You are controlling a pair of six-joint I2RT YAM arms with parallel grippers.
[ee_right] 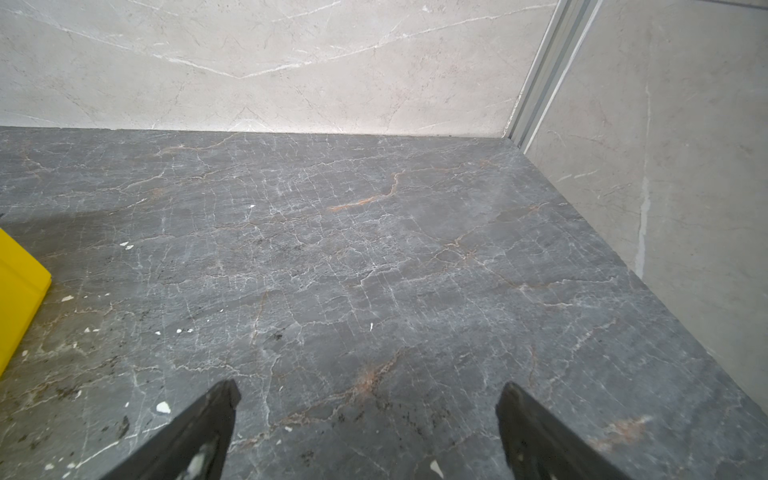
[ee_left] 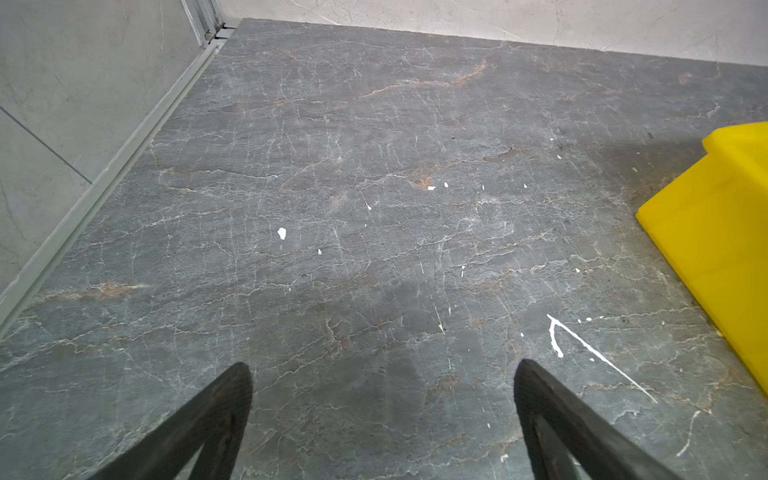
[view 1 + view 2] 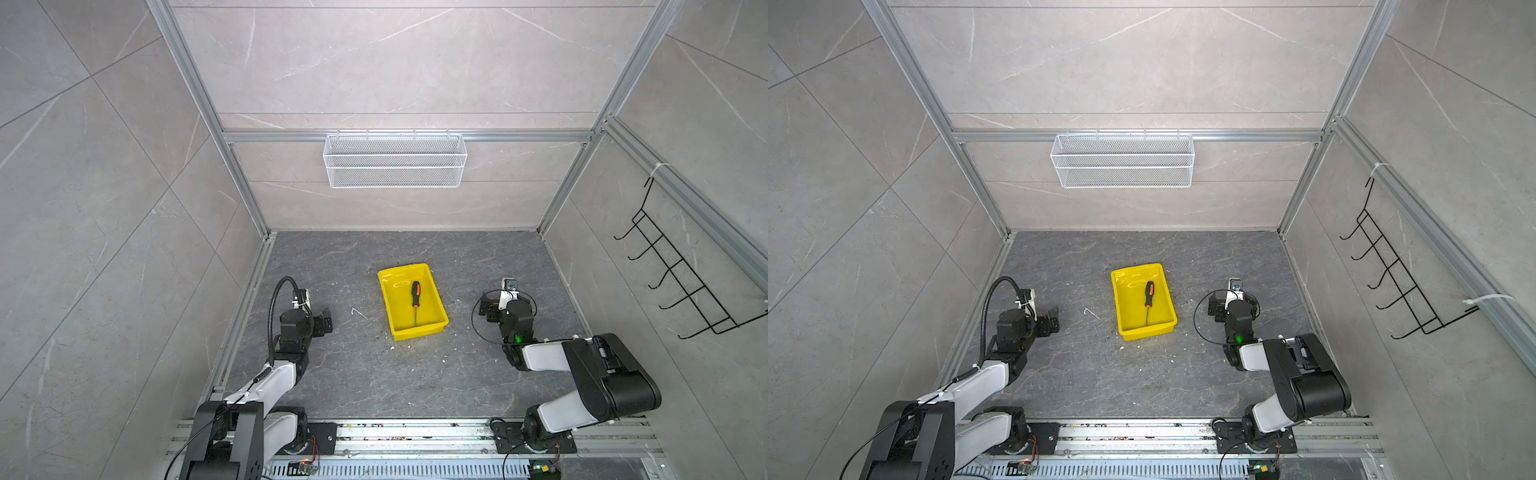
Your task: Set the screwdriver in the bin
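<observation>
The screwdriver (image 3: 415,297) (image 3: 1148,297), with a black-and-orange handle and a thin shaft, lies inside the yellow bin (image 3: 419,330) (image 3: 1148,330) at the middle of the dark stone floor. Its handle points toward the back wall. My left gripper (image 3: 326,321) (image 3: 1054,320) (image 2: 382,370) hovers left of the bin, open and empty. My right gripper (image 3: 485,308) (image 3: 1214,307) (image 1: 370,388) hovers right of the bin, also open and empty. Each wrist view catches only an outer wall of the bin (image 2: 715,232) (image 1: 16,291); the screwdriver is hidden there.
A white wire-mesh basket (image 3: 395,160) hangs on the back wall. A black wire hook rack (image 3: 685,282) hangs on the right wall. Aluminium rails (image 3: 415,432) carry both arm bases at the front. White flecks (image 2: 281,232) dot the floor.
</observation>
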